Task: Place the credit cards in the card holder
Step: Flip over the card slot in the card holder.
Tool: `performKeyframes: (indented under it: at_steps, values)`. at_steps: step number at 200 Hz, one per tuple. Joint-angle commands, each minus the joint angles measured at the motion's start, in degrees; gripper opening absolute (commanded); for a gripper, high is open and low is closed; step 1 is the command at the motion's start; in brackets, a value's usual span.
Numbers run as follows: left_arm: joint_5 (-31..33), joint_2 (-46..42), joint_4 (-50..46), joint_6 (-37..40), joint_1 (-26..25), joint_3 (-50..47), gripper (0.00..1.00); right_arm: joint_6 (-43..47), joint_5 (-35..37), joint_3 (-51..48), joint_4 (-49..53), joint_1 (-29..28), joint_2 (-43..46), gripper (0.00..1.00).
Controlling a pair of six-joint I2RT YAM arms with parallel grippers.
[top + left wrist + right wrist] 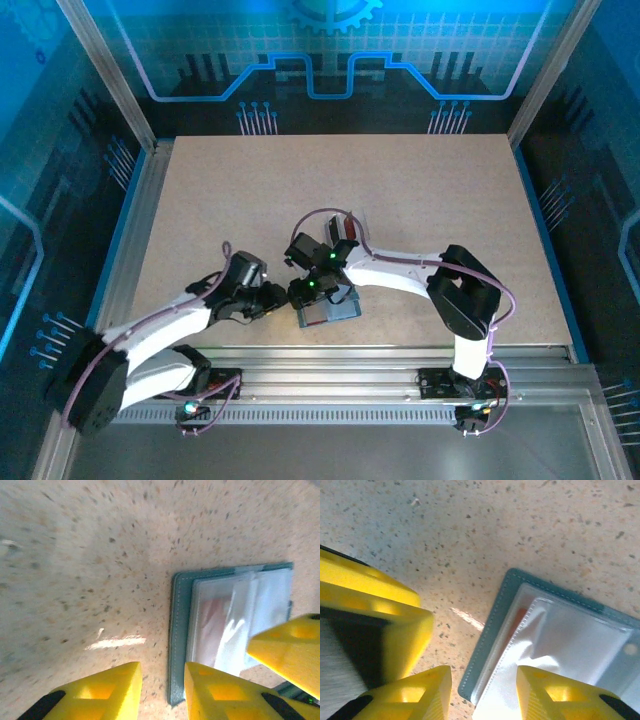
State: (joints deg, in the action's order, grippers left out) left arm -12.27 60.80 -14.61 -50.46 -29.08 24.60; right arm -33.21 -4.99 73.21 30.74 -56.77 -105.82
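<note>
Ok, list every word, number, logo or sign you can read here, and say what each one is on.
None can be read.
card holder: no lettering visible on its blue-grey edge or clear sleeves.
red card inside a sleeve: any print is blurred behind the plastic.
back wall: gear and circuit-line graphics, no words.

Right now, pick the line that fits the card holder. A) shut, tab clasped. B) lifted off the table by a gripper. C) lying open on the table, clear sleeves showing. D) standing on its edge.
C: the card holder lies flat and open on the table, its clear sleeves exposed and a red card showing through one.
</note>
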Motion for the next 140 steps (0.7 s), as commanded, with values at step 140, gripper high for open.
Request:
performKeyframes:
  at_steps: [140]
  values:
    - [-6.6, 4.5, -7.1, 8.0, 3.9, 16.6, 0.49, 10.4, 26.2, 23.0, 23.1, 19.5, -3.6, 0.48]
